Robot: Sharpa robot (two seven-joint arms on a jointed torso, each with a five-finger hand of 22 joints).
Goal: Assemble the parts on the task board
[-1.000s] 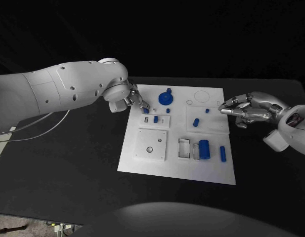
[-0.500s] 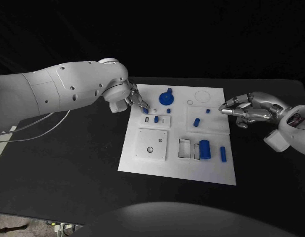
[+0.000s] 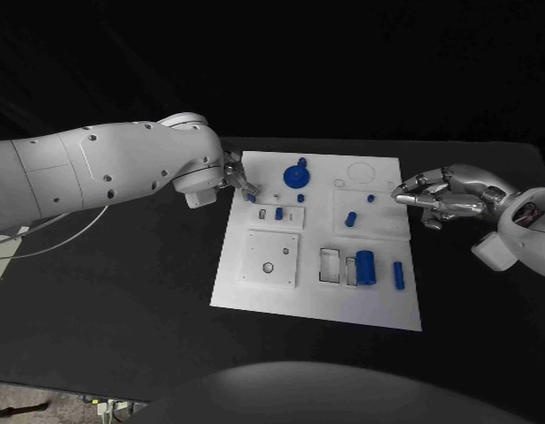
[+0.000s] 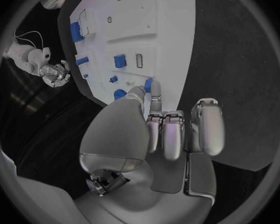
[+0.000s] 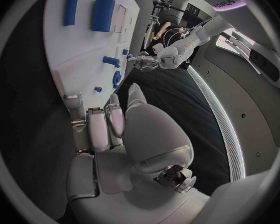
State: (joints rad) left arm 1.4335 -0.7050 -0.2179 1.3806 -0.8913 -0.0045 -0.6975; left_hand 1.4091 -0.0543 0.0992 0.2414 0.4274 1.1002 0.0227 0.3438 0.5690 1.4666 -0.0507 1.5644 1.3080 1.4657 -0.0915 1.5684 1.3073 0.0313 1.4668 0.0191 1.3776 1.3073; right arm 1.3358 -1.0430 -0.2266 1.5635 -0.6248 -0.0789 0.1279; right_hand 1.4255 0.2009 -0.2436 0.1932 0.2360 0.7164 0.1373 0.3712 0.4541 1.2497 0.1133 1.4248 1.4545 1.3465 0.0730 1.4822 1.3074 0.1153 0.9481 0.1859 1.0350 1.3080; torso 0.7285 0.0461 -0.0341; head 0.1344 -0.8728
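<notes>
In the middle of the frame in the head view, on the black table (image 3: 119,291): the task board (image 3: 310,296), long side running away from the camera. At its upper left corner, the left hand (image 3: 237,179). Pinches a small blue part (image 4: 149,84) between thumb and one fingertip, just over the board's edge. Keeps the other fingers folded in alongside, as seen in the left wrist view.

Just off the board's right edge, right of centre in the frame: the right hand (image 3: 445,200). Hangs over the bare table beside the board without touching it. Holds its fingers slightly bent toward the board, with nothing seen inside them.

On the board's upper part: a round blue disc with a knob (image 3: 297,175). Below that, a short blue peg (image 3: 278,213) standing in a small raised block. Further right, two more small blue pieces (image 3: 372,198), (image 3: 350,217).

Toward the lower half of the board: a white square plate with a hole (image 3: 272,259) on the left. Right of it, a thick blue cylinder (image 3: 365,267) lying beside a rectangular recess. Nearest the right edge, a slim blue bar (image 3: 398,275), lengthwise.
</notes>
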